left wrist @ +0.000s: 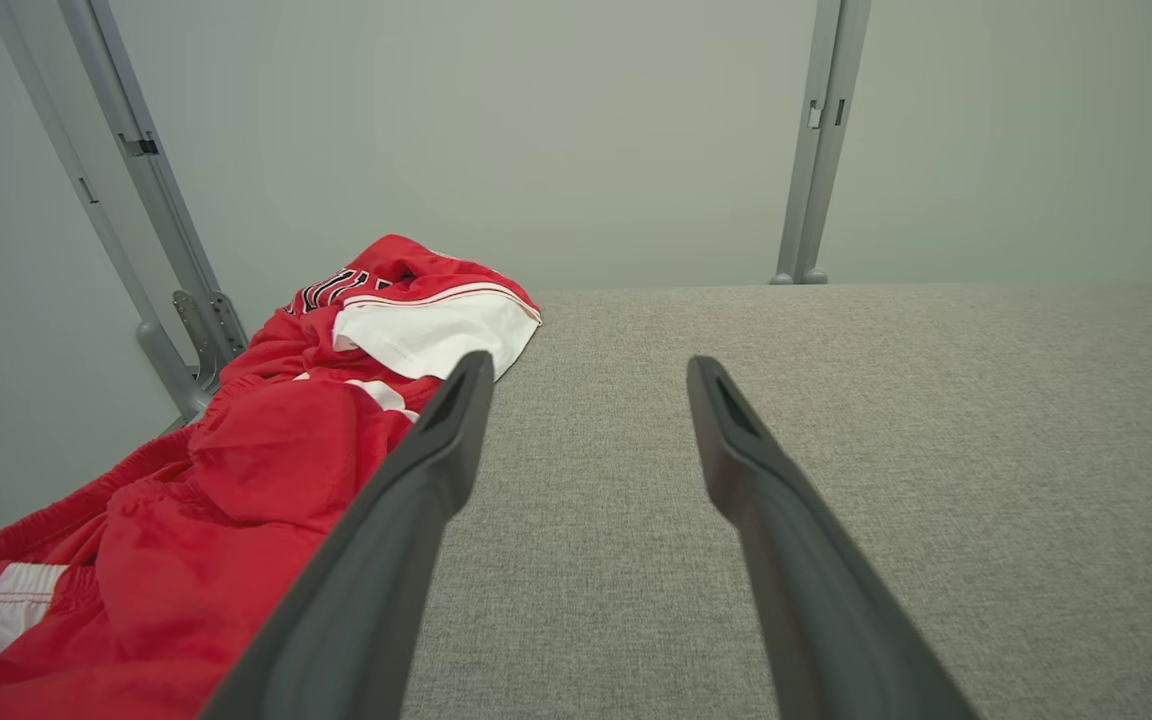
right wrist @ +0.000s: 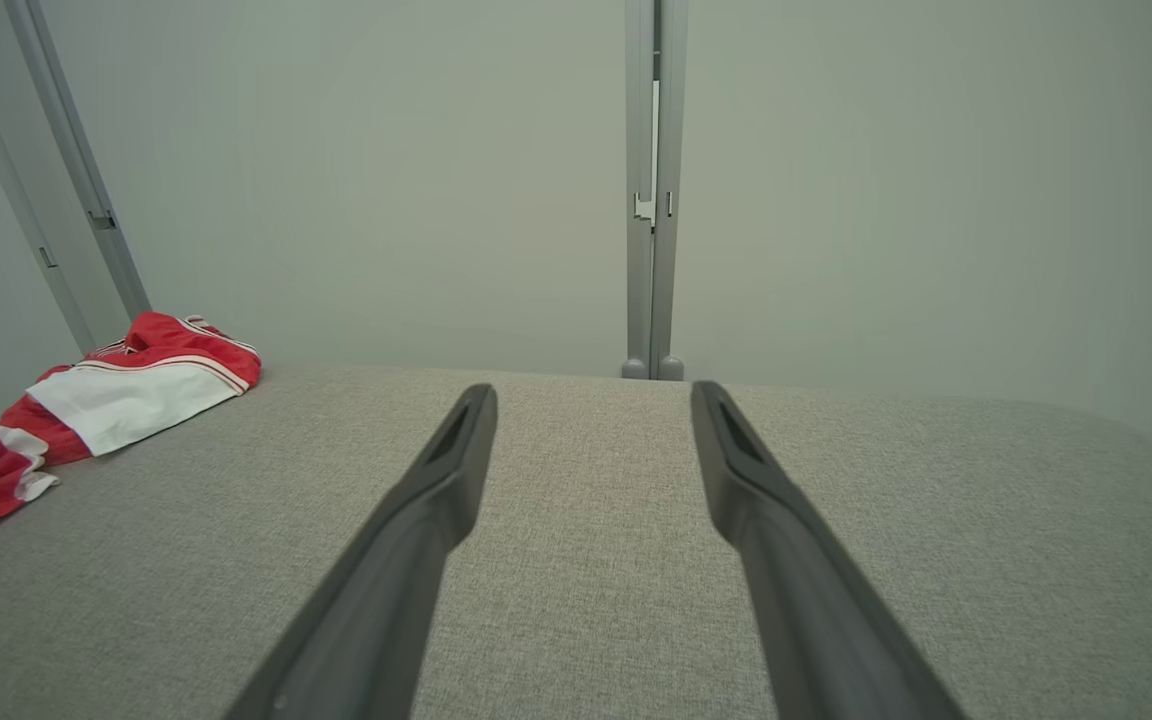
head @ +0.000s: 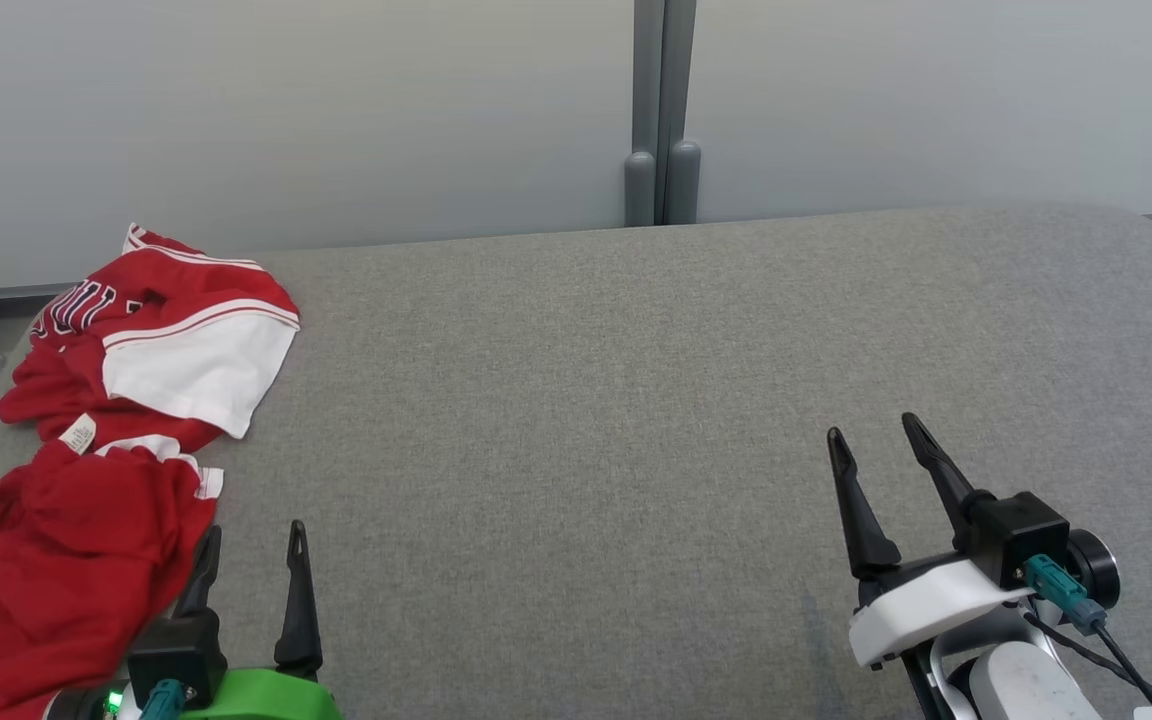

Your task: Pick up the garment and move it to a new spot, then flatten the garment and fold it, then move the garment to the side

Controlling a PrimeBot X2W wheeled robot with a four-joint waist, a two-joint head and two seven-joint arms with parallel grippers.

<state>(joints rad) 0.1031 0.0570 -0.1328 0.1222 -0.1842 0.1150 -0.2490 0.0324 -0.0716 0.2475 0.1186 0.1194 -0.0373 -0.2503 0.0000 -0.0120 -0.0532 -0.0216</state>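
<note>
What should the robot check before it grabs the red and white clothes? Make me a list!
1. Left gripper open: ok, its fingers are spread with nothing between them.
2. Right gripper open: ok, it is spread and holds nothing.
3. Garment near a gripper: ok, it lies just beside the left gripper.
4. Garment flat: not ok, it is crumpled in a heap.
5. Garment fully on the table: cannot tell, its left part runs out of the head view.
6. New spot ready: ok, plain grey table surface lies between the two grippers.
</note>
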